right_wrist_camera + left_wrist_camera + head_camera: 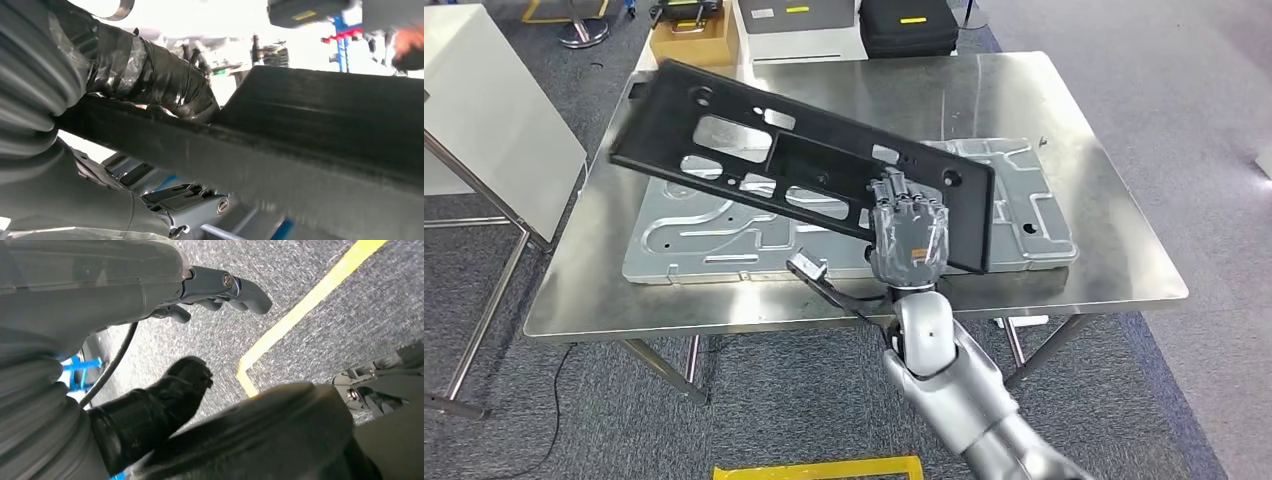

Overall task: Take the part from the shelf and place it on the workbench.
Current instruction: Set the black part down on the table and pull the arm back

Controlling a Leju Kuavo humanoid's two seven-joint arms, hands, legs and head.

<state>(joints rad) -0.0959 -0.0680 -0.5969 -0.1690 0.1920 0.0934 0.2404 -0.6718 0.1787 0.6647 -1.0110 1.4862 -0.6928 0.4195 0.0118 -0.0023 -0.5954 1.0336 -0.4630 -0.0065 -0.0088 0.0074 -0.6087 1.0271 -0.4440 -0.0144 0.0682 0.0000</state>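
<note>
An industrial workshop or robotics test floor: a stainless-steel surface (pixel 1114 250) carrying a stamped metal panel (pixel 1024 215), grey carpet (pixel 1174 60) marked with yellow tape (pixel 819 468), and black equipment cases (pixel 909 25) beyond the fingers (pixel 904 195).

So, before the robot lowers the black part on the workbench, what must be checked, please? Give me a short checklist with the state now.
1. Right robot hand grips the black panel near its edge: ok.
2. Panel is over the workbench: ok.
3. Panel is level: not ok, it is tilted.
4. Landing place is free: ok, the silver stamped plate under the panel is clear.
5. Left robot hand is away from the table, over the floor: ok.
6. Grip is firm: cannot tell.
</note>
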